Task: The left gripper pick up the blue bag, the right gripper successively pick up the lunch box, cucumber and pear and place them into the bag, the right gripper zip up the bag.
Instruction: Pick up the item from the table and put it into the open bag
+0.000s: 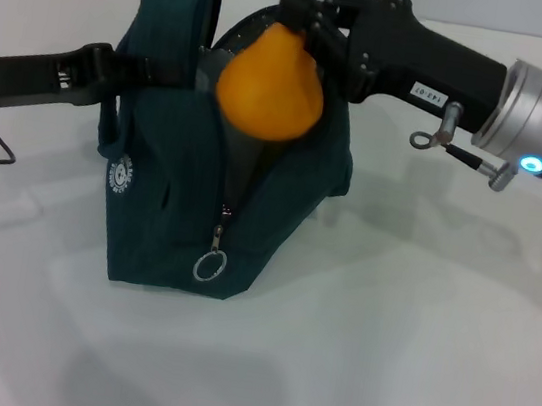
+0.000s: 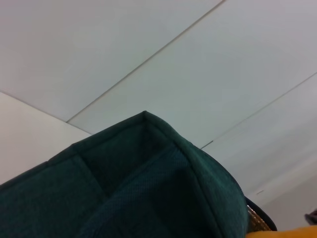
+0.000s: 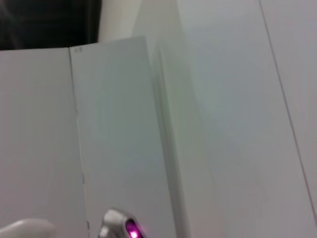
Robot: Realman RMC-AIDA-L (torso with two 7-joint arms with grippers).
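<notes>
Presently, the right gripper (image 1: 294, 27) is carrying the pear (image 1: 272, 84), its fingers clenched on the fruit's narrow upper end, so that the pear is hanging directly over the gaping mouth of the blue bag (image 1: 173, 220). The bag is standing upright on the white table (image 1: 414, 334), and the left gripper (image 1: 146, 68) is reaching in from the side and clamping the bag's upper edge beside a loop handle (image 1: 192, 10), keeping the opening spread. The zipper is lying undone down the front face, with its ring pull (image 1: 209, 266) dangling low. Neither the lunch box nor the cucumber is showing anywhere on the table; presumably both are already inside, though the interior is hidden. By this reading the third placement is in hand. The next move calls for lowering the pear through the opening and releasing it clear of the zipper teeth; zipping remains outstanding.
</notes>
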